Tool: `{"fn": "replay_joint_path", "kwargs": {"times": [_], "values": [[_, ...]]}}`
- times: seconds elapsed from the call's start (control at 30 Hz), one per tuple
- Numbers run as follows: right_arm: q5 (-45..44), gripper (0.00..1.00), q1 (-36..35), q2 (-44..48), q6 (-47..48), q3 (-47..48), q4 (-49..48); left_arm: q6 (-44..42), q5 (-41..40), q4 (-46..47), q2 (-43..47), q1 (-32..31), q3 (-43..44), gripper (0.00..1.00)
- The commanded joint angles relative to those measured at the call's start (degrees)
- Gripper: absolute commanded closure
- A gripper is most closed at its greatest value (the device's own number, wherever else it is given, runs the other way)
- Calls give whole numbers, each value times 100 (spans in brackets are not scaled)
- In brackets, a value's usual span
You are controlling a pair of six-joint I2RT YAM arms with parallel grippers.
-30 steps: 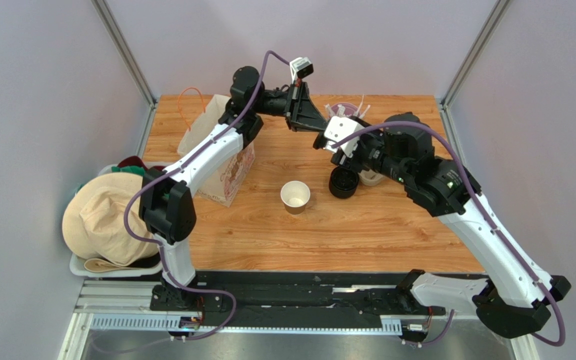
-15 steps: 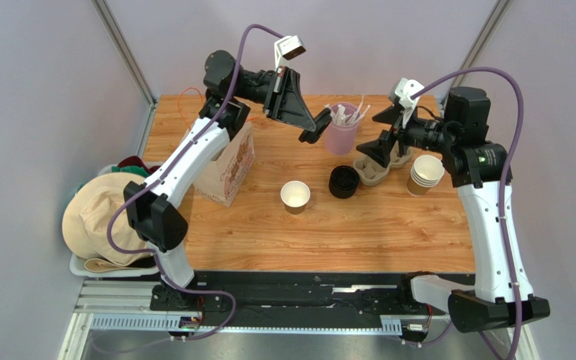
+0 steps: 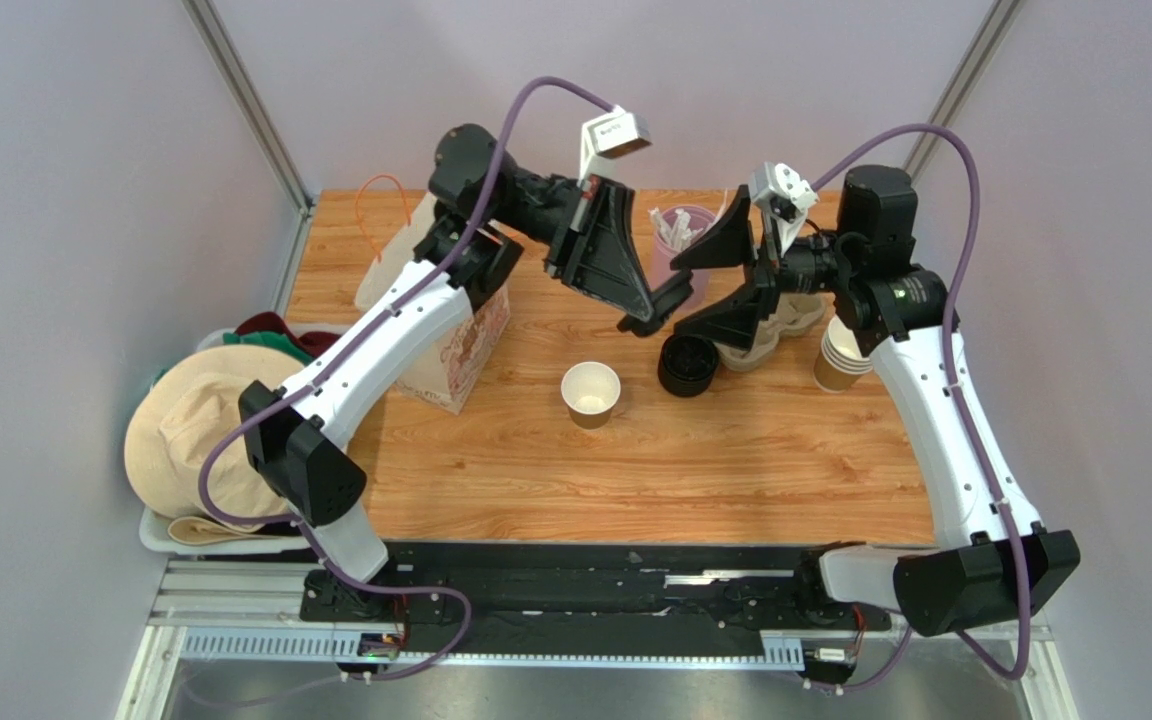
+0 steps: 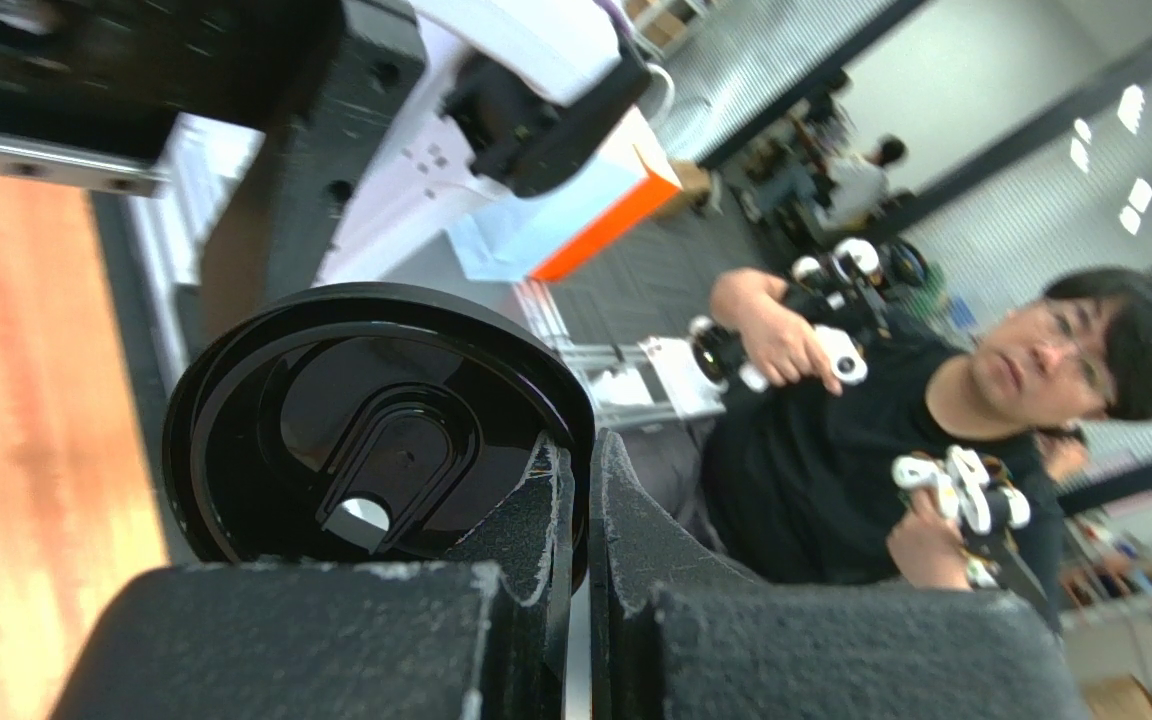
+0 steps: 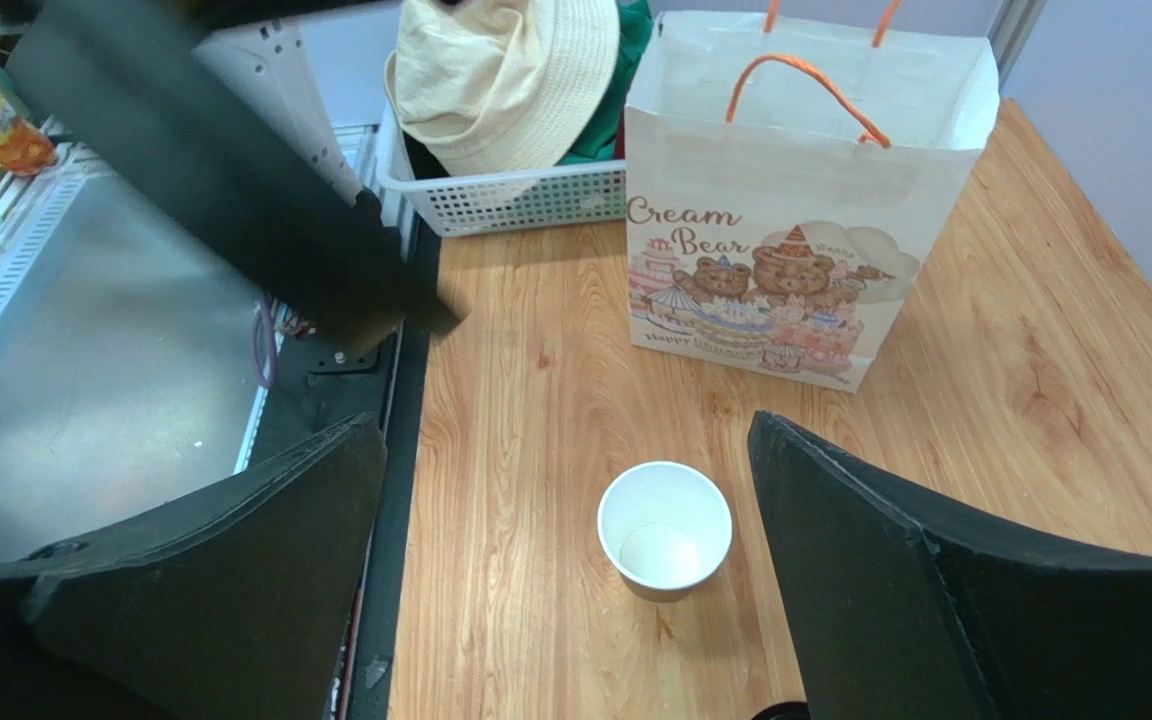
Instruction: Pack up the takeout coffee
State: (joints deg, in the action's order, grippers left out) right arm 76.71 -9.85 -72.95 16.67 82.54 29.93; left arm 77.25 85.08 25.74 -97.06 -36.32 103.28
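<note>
Lidding step: left gripper (image 4: pixel 579 495) jaws pinch the lid (image 4: pixel 372 435), right gripper (image 5: pixel 567 425) jaws gape empty; next it probably needs seating squarely on the cup (image 3: pixel 590 390).

Open brown cup (image 3: pixel 590 393) at centre (white inside), paper bag (image 3: pixel 462 354) to its left, left gripper (image 3: pixel 663 311) and right gripper (image 3: pixel 702 315) nearly meeting above-right.

Bright even light, soft shadows, close foregrounds blurred

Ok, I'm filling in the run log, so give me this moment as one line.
left gripper: shut on lid | right gripper: open, empty | cup: upright, no lid | bag: upright
</note>
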Motion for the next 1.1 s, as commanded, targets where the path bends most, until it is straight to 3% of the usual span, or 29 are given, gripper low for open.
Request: {"fn": "replay_joint_path", "kwargs": {"times": [0.0, 0.2, 0.37, 0.73, 0.83, 0.93, 0.97, 1.07], "values": [[328, 4, -35, 140, -24, 341, -296, -325, 1538, -148, 275, -350, -177, 100], [511, 4, 9, 246, 388, 429, 100, -877, 1582, -823, 407, -376, -160, 100], [1285, 4, 0, 386, 2129, 807, 2112, -721, 1573, -597, 346, -350, -55, 100], [1488, 7, -105, 290, 2332, 1229, 2553, -755, 1529, -693, 205, -341, 7, 100], [1426, 14, -263, 211, 2254, 1317, 2561, -773, 1503, -719, 161, -350, 7, 100], [1408, 35, -334, 141, 2192, 1361, 2553, -782, 1503, -719, 108, -359, 7, 100], [1426, 54, -342, 106, 2174, 1396, 2561, -773, 1494, -719, 99, -350, 7, 100], [1522, 65, -342, 88, 2113, 1414, 2561, -773, 1503, -719, 73, -359, -1, 100]]}}
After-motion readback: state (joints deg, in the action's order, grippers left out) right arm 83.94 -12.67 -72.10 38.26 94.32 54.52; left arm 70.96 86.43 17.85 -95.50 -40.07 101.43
